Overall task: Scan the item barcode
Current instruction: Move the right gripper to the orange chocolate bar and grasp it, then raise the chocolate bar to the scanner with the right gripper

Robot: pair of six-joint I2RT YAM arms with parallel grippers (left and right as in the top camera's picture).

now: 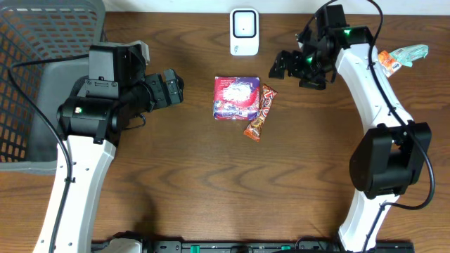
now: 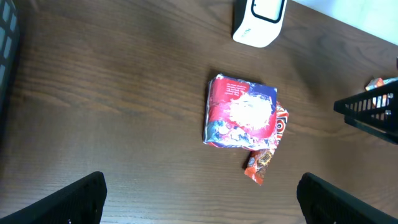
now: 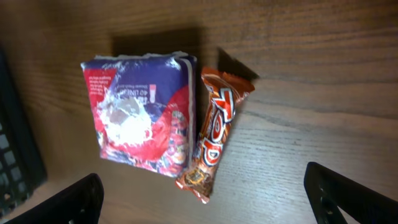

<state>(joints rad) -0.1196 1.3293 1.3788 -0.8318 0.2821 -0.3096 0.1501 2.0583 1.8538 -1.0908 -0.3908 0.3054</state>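
Pincers wide, empty: left gripper [image 1: 174, 88] centre-left, right gripper [image 1: 294, 70] upper right of overhead frame; red packet [image 1: 235, 98] and snack bar [image 1: 259, 112] touch, mid-frame.

A dark brown wooden tabletop [image 1: 211, 183] fills the overhead view. Near its centre lies a squarish red, blue and white packet [image 1: 235, 98], flat on the wood. An orange candy bar [image 1: 260, 112] lies touching the packet's right edge, slanting down and to the left. At the top centre stands a small white scanner [image 1: 244, 31]. A grey mesh basket [image 1: 28, 70] occupies the upper left corner. In the upper right, an orange wrapper [image 1: 387, 61] and a clear greenish wrapper [image 1: 411, 53] lie side by side.
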